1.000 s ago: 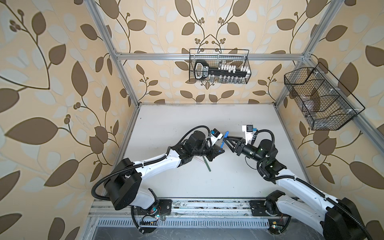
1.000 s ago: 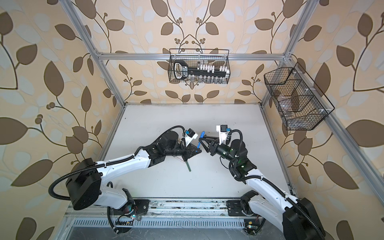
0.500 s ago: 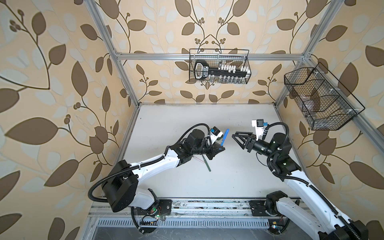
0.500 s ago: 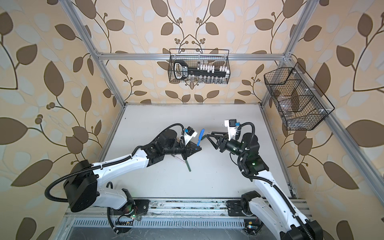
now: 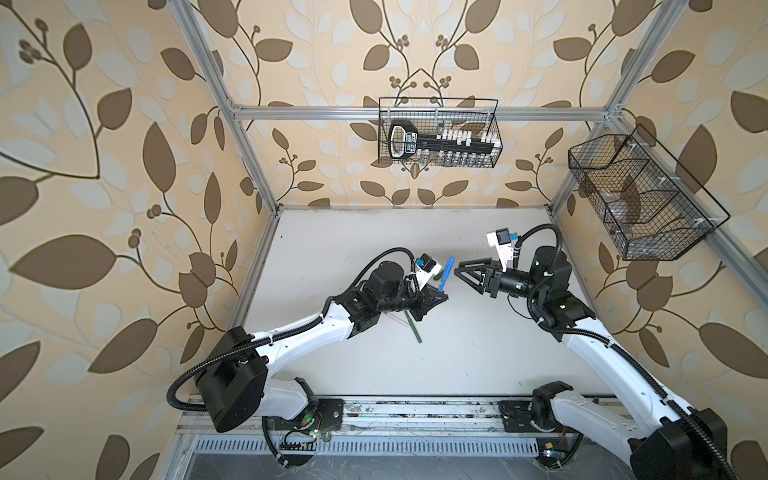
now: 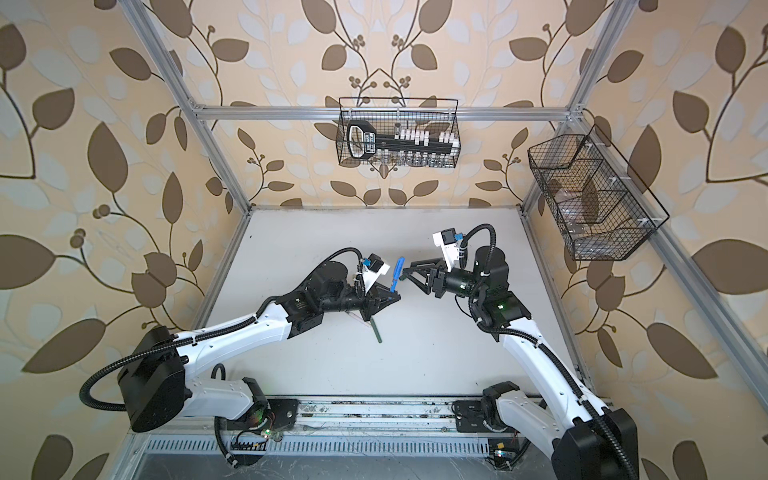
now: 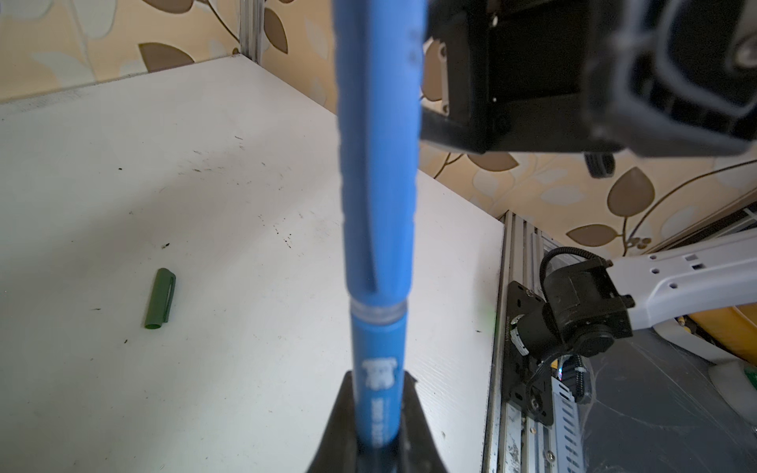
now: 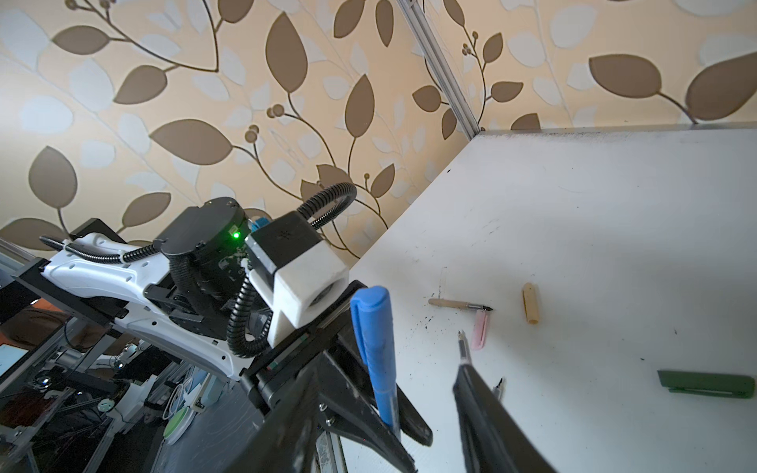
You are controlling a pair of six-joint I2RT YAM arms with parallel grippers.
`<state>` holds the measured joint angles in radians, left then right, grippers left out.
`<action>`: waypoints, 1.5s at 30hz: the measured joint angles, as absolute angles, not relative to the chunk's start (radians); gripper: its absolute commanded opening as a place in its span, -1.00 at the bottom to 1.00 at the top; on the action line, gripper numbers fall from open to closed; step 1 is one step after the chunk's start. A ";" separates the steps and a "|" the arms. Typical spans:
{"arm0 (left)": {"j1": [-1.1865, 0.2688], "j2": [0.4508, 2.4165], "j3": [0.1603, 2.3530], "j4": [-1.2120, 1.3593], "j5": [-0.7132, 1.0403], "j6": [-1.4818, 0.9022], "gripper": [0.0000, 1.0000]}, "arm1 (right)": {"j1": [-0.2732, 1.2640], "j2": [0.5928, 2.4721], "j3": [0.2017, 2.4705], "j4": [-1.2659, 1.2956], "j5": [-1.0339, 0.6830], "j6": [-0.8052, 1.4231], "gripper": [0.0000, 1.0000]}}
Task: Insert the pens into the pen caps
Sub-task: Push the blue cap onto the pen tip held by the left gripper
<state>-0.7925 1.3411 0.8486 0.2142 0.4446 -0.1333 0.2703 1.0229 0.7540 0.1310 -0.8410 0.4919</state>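
Grips the blue pen (image 7: pixel 379 348) upright in the left pincer (image 5: pixel 437 296), clenched low on the barrel, at centre frame in both top views, with the blue cap (image 5: pixel 448 270) seated on its upper end. Holds the right pincer (image 5: pixel 459 270) released, jaws apart and bare, just right of the pen, not touching. Leaves the dark green pen (image 5: pixel 414 330) flat on the counter (image 5: pixel 478 353) just below the left pincer. Groups a tan pen (image 8: pixel 458 304), pink cap (image 8: pixel 479 329) and tan cap (image 8: pixel 530 304) close together mid-frame in the right wrist view, the green cap (image 8: pixel 706 384) well apart near the right edge. Offers wide bare counter along the upper edge and lower middle of both top views.
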 measured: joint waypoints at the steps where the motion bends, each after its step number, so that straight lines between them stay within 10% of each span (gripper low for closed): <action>1: -0.793 1.341 0.849 0.215 0.446 -0.137 -1.00 | 0.274 1.027 0.754 0.131 -0.843 0.491 0.08; 24: -0.793 1.347 0.845 0.282 0.542 -0.202 -1.00 | 0.280 1.118 0.784 0.381 -0.925 0.610 -0.07; 45: -0.794 1.349 0.867 0.243 0.487 -0.169 -1.00 | 0.300 1.142 0.796 0.369 -0.912 0.570 -1.00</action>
